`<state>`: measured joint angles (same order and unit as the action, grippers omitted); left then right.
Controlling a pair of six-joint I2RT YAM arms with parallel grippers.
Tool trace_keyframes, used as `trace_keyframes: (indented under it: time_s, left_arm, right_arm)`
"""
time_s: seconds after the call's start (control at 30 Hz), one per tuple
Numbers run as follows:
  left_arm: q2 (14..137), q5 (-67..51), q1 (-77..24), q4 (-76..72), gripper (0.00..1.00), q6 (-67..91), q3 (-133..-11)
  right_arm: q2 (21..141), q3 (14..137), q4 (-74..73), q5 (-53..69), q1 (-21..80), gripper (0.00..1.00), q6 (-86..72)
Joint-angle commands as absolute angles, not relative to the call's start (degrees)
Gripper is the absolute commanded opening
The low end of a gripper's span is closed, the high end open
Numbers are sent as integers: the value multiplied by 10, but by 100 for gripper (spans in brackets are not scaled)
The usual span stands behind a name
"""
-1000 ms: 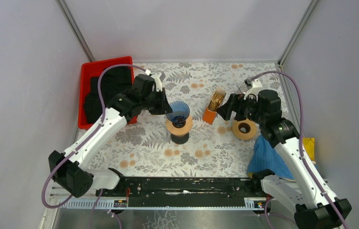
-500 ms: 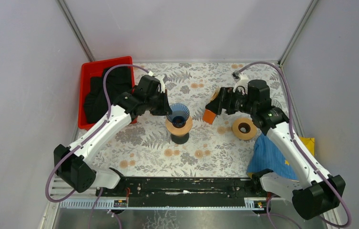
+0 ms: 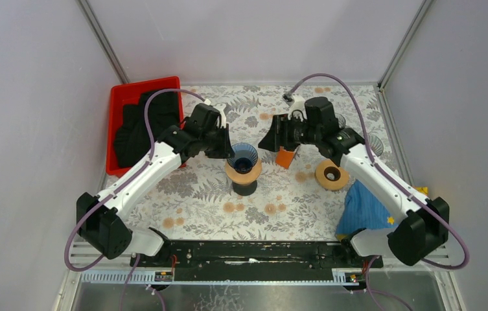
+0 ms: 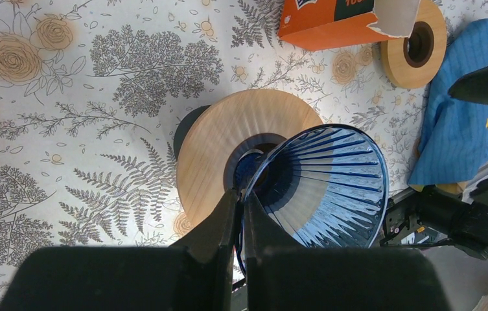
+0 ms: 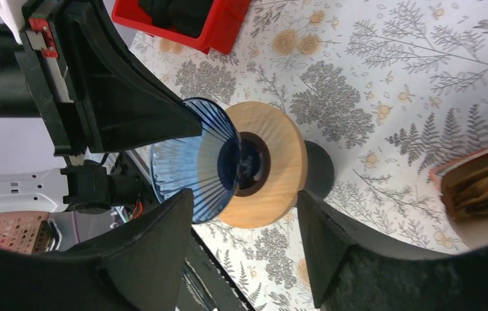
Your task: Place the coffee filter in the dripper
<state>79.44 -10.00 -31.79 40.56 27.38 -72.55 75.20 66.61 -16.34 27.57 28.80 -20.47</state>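
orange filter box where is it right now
In the top view the orange filter box stands right of centre, between the blue dripper to its left and the loose wooden ring to its right.

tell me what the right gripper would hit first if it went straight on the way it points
Most likely the blue dripper or the wooden ring it sits in: both lie straight ahead between the right gripper's open fingers in its wrist view. Depth is unclear, so which comes first is uncertain.

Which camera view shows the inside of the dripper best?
Left wrist: the dripper is close, its ribbed inside in full view. Right wrist shows its side; top external shows it small.
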Motion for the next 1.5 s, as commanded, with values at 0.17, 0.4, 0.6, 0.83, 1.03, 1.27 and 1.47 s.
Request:
trace_keyframes:
  time_s: [0.17, 0.4, 0.6, 0.83, 1.03, 1.27, 1.47]
  left_arm:
    - [799, -99, -320, 372, 0, 265, -702]
    - [804, -100, -320, 365, 0, 267, -690]
    - [805, -96, -320, 365, 0, 266, -682]
    - [812, -99, -321, 368, 0, 261, -671]
    - [821, -104, -324, 373, 0, 256, -665]
    - [837, -116, -326, 372, 0, 252, -654]
    - [848, -112, -326, 372, 0, 256, -641]
  right_arm:
    - [818, 749, -216, 246, 336, 57, -197]
    - [864, 772, -250, 235, 362, 46, -190]
    - [885, 779, -270, 213, 372, 34, -186]
    - [907, 784, -288, 207, 378, 7, -189]
    - [931, 788, -310, 208, 379, 0, -197]
    - [951, 799, -340, 207, 380, 0, -201]
    - [980, 803, -353, 199, 380, 0, -200]
